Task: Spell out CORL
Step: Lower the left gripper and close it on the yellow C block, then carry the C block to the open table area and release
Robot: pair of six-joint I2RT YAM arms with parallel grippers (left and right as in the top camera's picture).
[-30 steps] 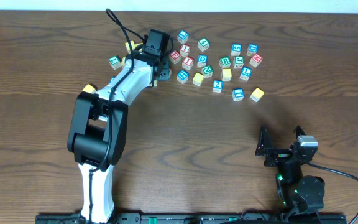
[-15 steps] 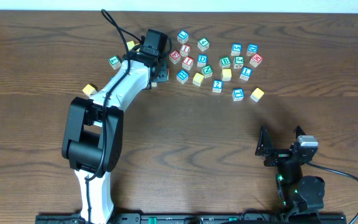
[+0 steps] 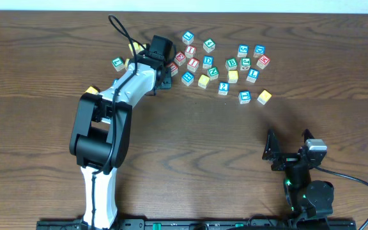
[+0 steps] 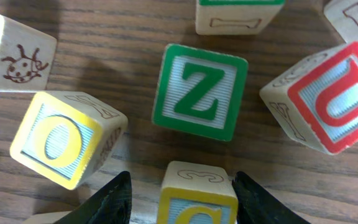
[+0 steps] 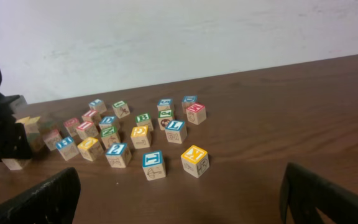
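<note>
left gripper [image 4: 182, 199]: fingers apart, one on each side of the yellow block [image 4: 197, 186], not clamped on it yet. Looks lined up for a pinch.
yellow block: yellow border, pale blue face. Only the top of a yellow letter shows, probably the C, so it'd be first up for CORL.
where it sits: left end of the block scatter on the far side of the table [image 3: 235, 140], just beside the green Z block [image 4: 199, 92]. The O block [image 4: 61, 140] is near it, handy for letter two.
crowding: red U block [image 4: 328, 96] is off to one side and could get bumped.
right gripper [image 5: 180, 180]: wide apart, holding nothing, well away from the blocks. Probably parked out of the way.
</note>
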